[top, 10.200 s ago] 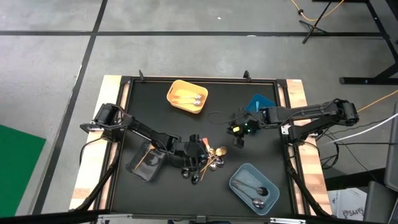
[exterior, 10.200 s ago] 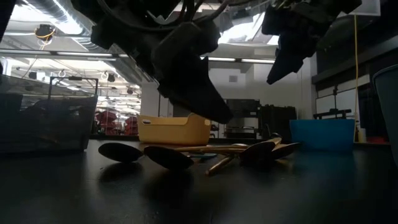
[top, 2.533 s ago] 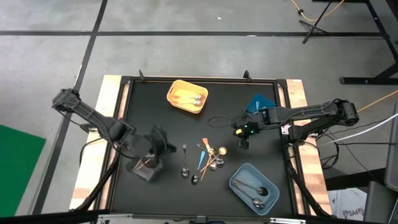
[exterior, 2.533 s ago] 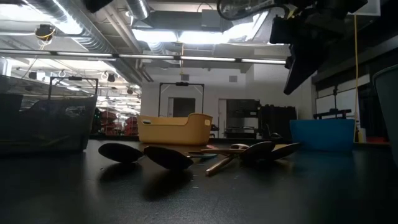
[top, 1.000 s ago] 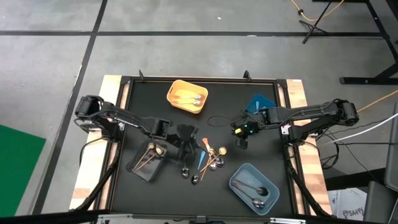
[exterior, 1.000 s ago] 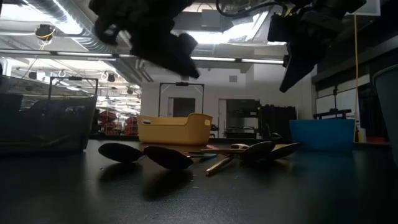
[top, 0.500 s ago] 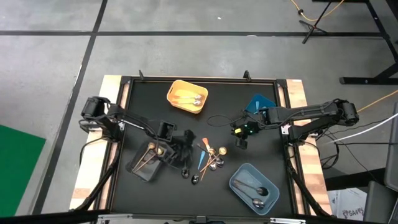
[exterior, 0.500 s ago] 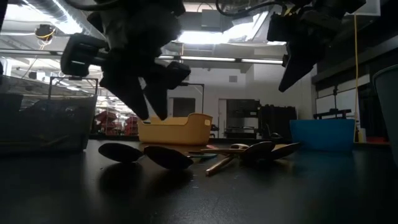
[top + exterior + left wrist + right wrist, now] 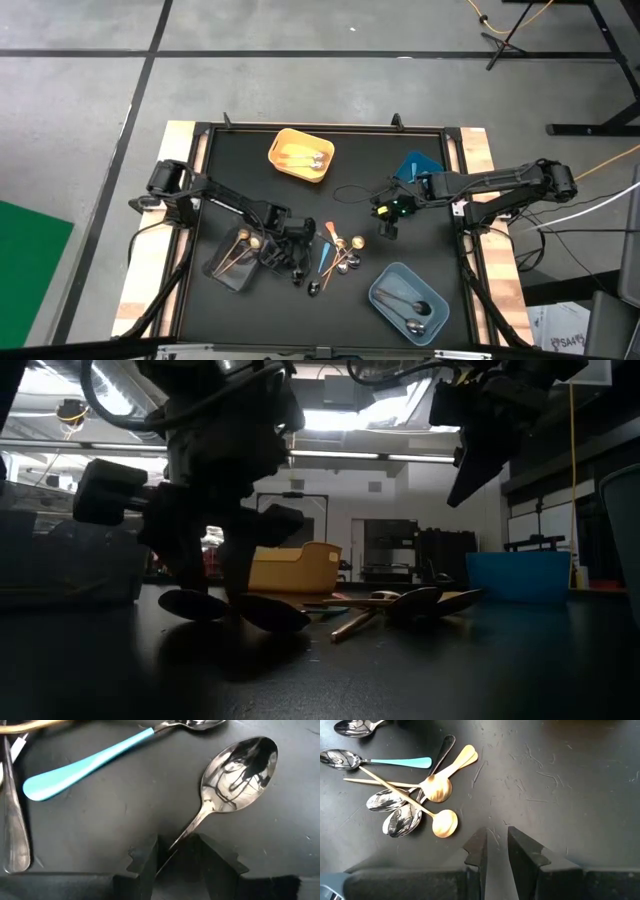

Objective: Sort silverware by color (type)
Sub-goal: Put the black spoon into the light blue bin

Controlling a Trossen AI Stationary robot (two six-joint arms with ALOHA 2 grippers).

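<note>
My left gripper is down at the table among the silverware, open. In the left wrist view its fingers stand on either side of a silver spoon's thin handle without closing on it. That spoon's bowl lies flat on the mat. A light-blue-handled spoon lies beside it. Gold spoons and more silver spoons lie in a loose pile. My right gripper hangs above bare mat to the right of the pile, holding nothing, with a narrow gap between its fingers.
A clear bin with gold utensils sits just left of my left gripper. A grey-blue bin with silver spoons is near the front right. A yellow bin and a blue bin stand toward the far edge. A thin cable hangs from my right arm above the table.
My left gripper has moved a little toward the near edge and come down from well above the mat to the table, its fingers now straddling a silver spoon's handle. The spoons have not moved.
</note>
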